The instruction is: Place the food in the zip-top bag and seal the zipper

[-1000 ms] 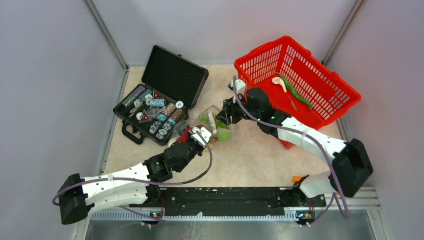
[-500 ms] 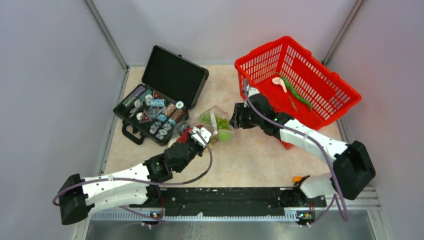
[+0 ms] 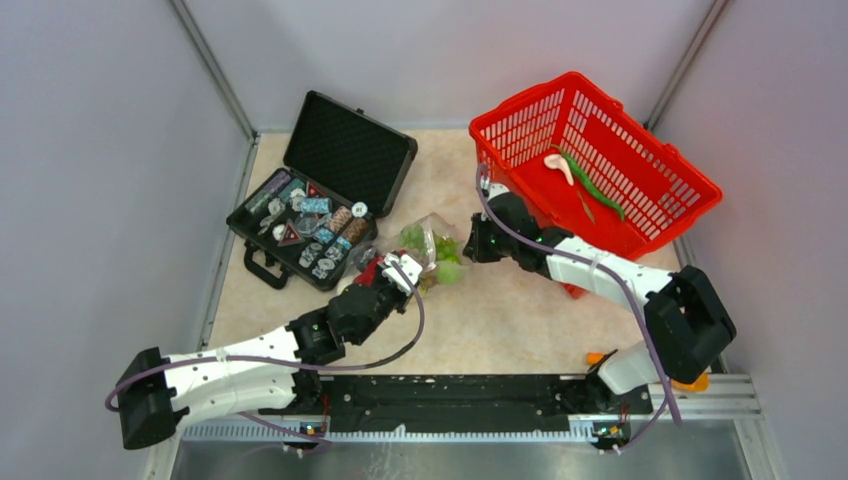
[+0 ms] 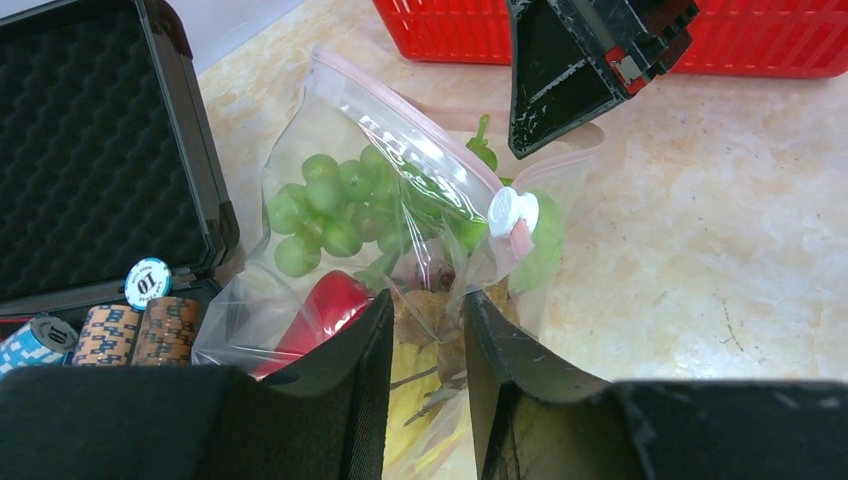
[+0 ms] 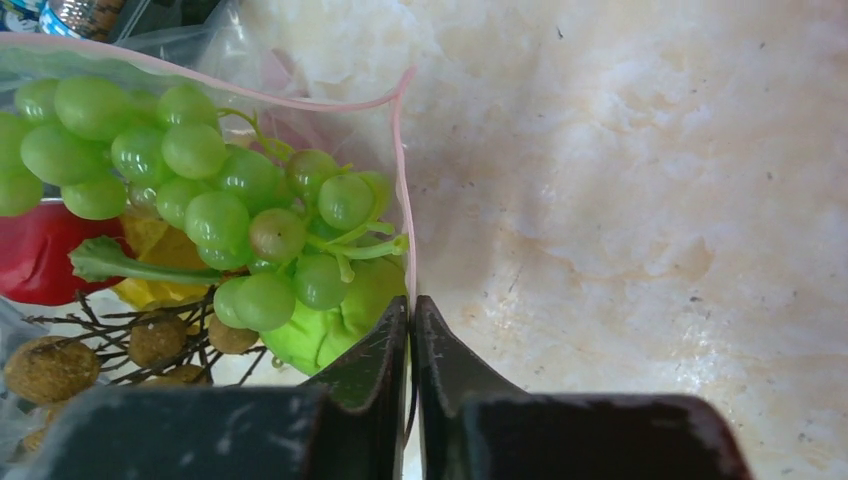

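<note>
**Pink zipper pinched by the right hand**

The zip-top bag lies on the desk between the black case and the red basket, with open desk at its near right. The right hand is clenched on the zipper beside the green grapes. The left hand, partly open, is over the bag's near end.

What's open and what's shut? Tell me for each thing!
Black hard case, lid open.
Clear crinkly zip-top bag, toy food inside.
Pale pink zipper strip, can't tell if sealed.
Left hand, partly open over the bag.
Right hand, shut on the zipper strip.
Red plastic basket, upright.
</note>
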